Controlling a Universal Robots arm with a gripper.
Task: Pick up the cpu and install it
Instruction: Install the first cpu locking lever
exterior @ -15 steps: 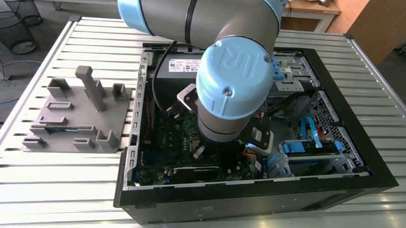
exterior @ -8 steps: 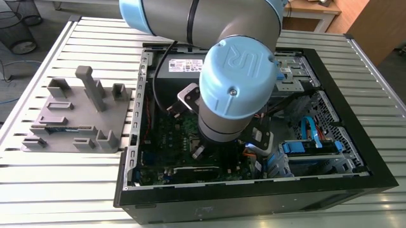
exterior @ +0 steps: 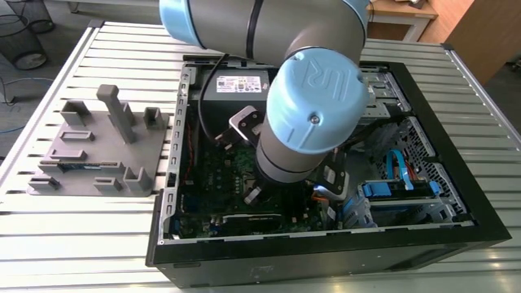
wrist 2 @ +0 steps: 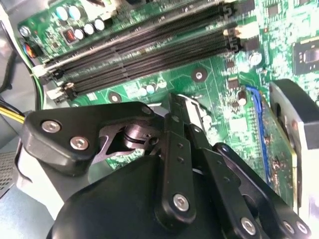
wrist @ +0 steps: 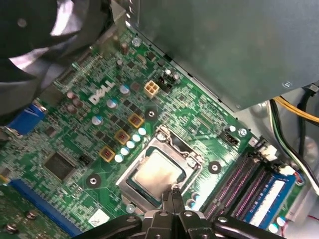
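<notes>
In the first wrist view the cpu (wrist: pixel 157 174), a small square chip with a shiny silver top, lies flat inside the silver-framed socket (wrist: pixel 174 141) on the green motherboard (wrist: pixel 75 124). My gripper (wrist: pixel 173 192) is at the chip's near edge, just above the socket frame. Its two black fingers are pressed together with nothing seen between them. The second wrist view has the same shut gripper (wrist 2: pixel 187 107) low over the board, beside the black memory slots (wrist 2: pixel 149 45). In the exterior view the arm's wrist (exterior: pixel 313 104) reaches down into the open computer case (exterior: pixel 456 152).
A grey tray (exterior: pixel 89 152) with upright posts lies on the slatted table at the exterior view's left. Inside the case are a power supply (exterior: pixel 236 91), a drive cage with blue cables (exterior: pixel 399 183), an expansion card (wrist 2: pixel 279 144) and a blue memory module (wrist: pixel 266 199).
</notes>
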